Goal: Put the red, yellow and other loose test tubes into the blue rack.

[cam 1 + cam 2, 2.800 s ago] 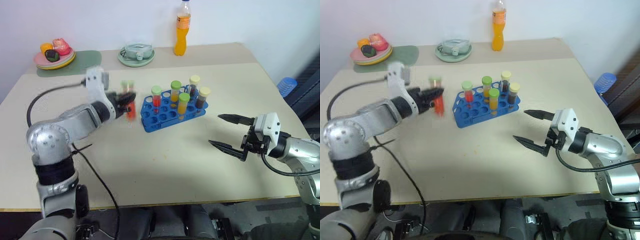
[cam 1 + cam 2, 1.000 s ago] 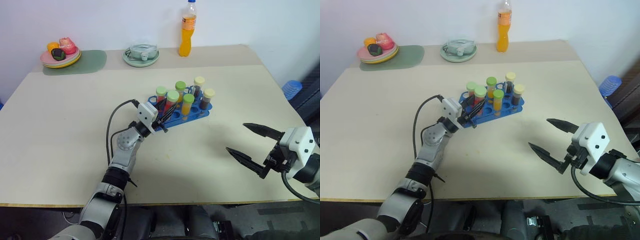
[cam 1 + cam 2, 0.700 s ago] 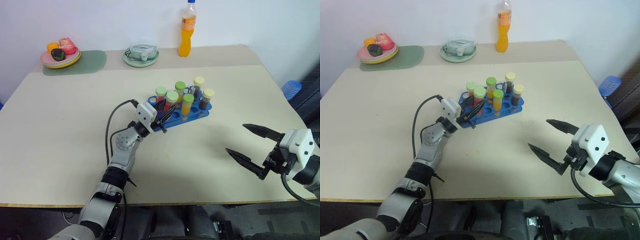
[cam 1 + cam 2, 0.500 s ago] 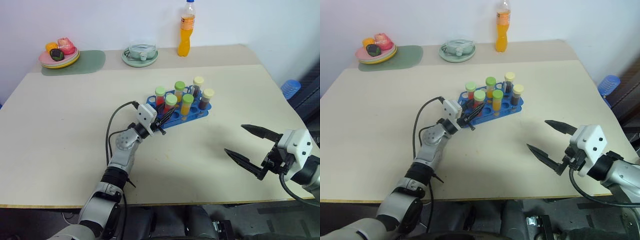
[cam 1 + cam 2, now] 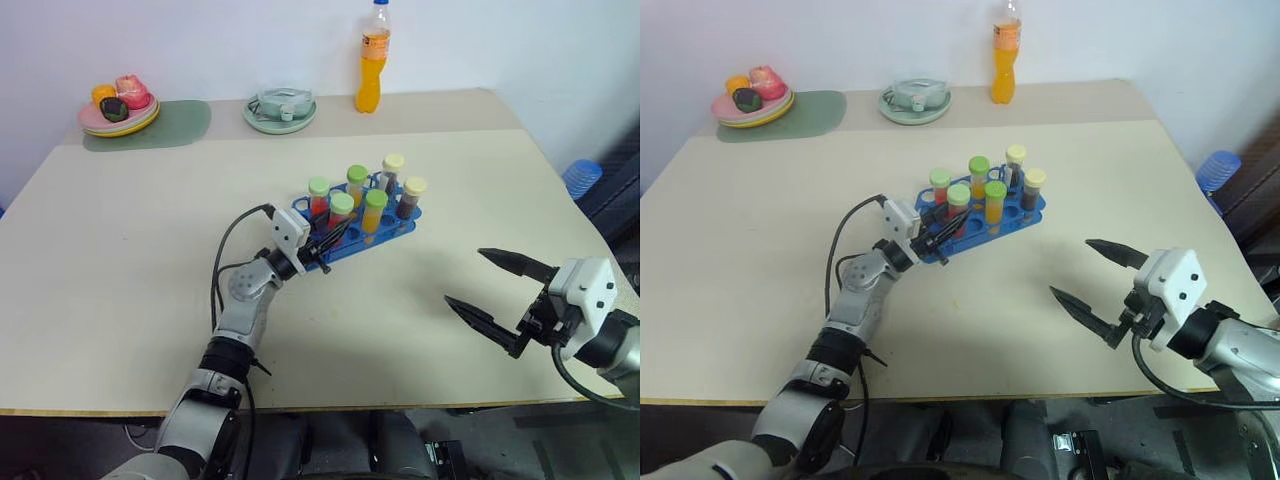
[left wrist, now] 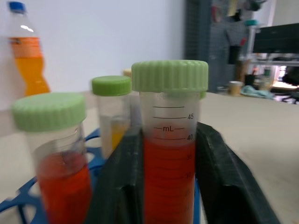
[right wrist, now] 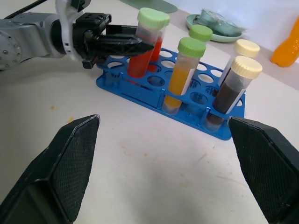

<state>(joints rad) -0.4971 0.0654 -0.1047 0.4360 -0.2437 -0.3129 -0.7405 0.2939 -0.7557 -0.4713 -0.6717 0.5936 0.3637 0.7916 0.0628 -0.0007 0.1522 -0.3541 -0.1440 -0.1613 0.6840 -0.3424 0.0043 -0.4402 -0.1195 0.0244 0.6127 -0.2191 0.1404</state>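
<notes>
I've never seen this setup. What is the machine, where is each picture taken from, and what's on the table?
It is a humanoid robot with two arms. Two pictures come from its head, looking down at the table; two come from wrist cameras. A blue rack holds six capped tubes. At the back stand an orange bottle, a green dish and a plate. The left end effector is at a red tube in the rack; whether it grips is unclear. The right end effector hangs open, empty.
</notes>
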